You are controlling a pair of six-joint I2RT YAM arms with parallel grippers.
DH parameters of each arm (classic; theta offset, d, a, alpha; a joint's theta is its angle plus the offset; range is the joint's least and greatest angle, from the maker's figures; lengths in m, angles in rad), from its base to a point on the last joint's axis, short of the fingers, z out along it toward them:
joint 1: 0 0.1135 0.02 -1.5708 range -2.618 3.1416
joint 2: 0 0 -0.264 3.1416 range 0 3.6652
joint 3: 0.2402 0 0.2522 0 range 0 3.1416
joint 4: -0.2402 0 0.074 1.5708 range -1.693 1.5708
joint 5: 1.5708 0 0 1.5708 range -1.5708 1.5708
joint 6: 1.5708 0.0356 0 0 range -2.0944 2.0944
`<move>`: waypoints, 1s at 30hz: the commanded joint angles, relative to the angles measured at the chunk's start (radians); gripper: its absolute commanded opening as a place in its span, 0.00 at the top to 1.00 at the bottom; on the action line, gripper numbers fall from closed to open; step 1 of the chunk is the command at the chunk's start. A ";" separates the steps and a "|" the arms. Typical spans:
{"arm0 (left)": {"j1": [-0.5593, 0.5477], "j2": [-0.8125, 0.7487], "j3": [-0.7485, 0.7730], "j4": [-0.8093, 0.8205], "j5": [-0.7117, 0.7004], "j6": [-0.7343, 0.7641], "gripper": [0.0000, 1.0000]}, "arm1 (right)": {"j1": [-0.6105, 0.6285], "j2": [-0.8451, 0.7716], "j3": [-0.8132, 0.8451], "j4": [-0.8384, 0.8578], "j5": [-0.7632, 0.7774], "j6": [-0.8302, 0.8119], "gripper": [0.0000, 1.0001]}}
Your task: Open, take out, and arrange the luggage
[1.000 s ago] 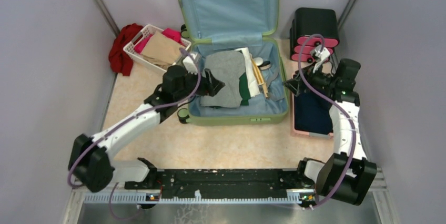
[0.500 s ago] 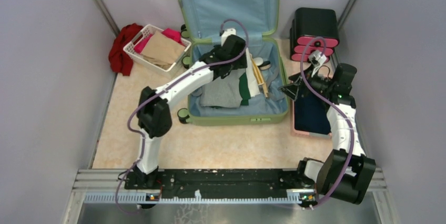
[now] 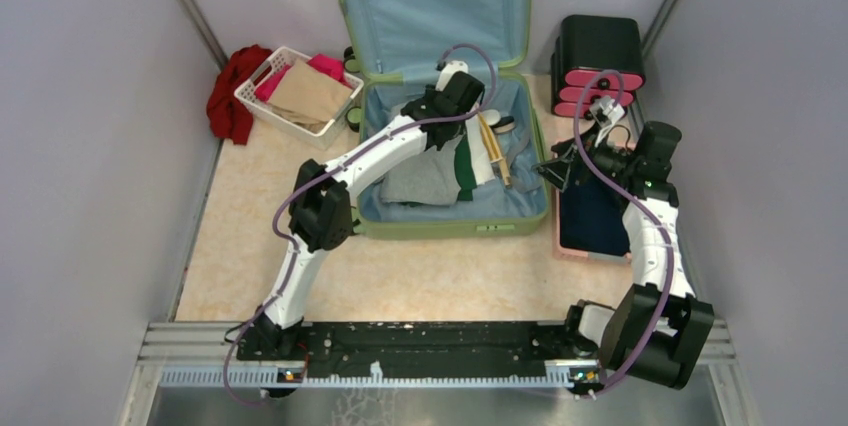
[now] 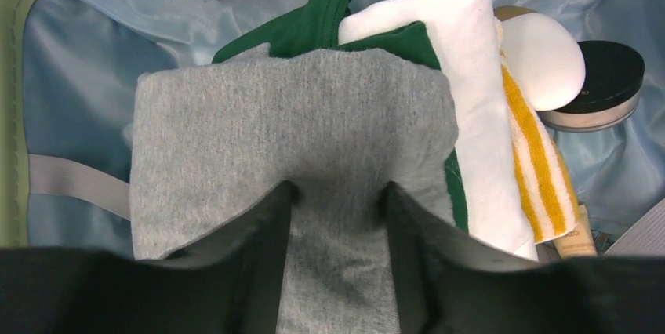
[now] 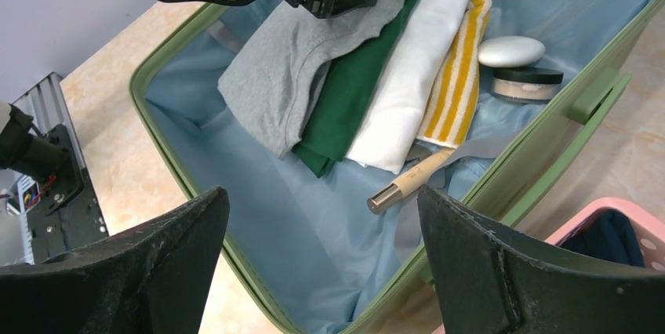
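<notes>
The large light-green hard-shell luggage (image 3: 450,229) lies open on the beige desk (image 3: 420,276), its lid raised at the far side. Inside the luggage, our left hand (image 4: 337,190) straddles a ridge of the folded grey knit garment (image 4: 235,114), jaws on either side. We cannot tell whether it pinches the cloth. The grey piece lies on a dark green garment (image 4: 306,24), next to a white towel with yellow stripes (image 4: 478,75). Our right hand (image 5: 321,193) hovers at the luggage's right rim, spread wide and empty.
</notes>
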 commanded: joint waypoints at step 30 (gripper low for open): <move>0.330 -0.569 -0.844 0.767 0.875 -0.051 1.00 | 0.368 0.181 0.173 0.159 0.202 0.104 0.09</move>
